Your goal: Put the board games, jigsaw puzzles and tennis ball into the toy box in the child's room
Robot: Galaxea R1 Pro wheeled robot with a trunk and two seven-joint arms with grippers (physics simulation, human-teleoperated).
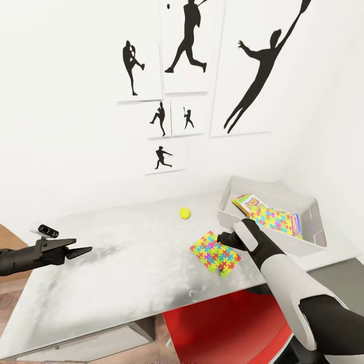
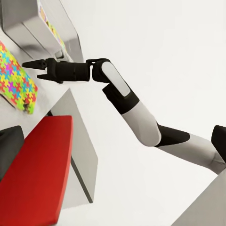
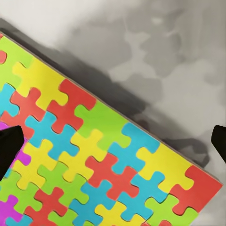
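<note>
Your right claw [image 1: 222, 237], fingers spread, hangs directly over the jigsaw puzzle [image 1: 215, 253] lying flat on the bench [image 1: 126, 263], its long axis running diagonally beside the toy box [image 1: 313, 222]; the left claw [image 1: 83, 250], parted and empty, is well apart.

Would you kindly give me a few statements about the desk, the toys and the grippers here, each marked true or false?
1. One jigsaw puzzle lies flat on the table. True.
2. The tennis ball is inside the toy box. False: it sits on the table, beside the box.
3. The right gripper is above the table's puzzle, open. True.
4. The toy box is empty. False: another puzzle and a board game lie inside.
5. The left gripper holds the ball. False: it holds nothing.
</note>
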